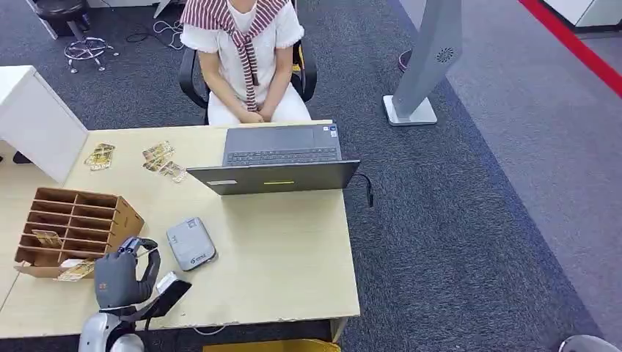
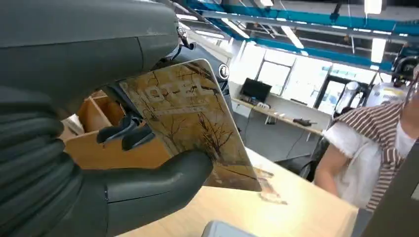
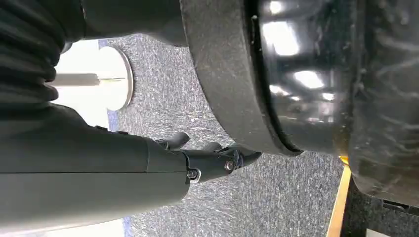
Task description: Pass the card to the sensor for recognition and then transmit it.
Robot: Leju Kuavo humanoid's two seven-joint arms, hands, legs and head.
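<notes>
Left hand (image 1: 121, 275), nearest the camera at the table's front edge, pinches the card (image 2: 190, 123) between thumb and fingers, just beside the grey sensor (image 1: 190, 243). To do this step well, judge that the card's flat face should settle squarely over the sensor and pause there. Right hand (image 3: 207, 160) hangs over carpet, fingers loosely apart, holding nothing. A person (image 1: 246, 51) sits behind the laptop (image 1: 279, 158).

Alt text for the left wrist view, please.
The robot's left hand holds a gold-brown patterned card upright above a light wooden table. Behind it are a wooden organizer and, to one side, a seated person in white.
</notes>
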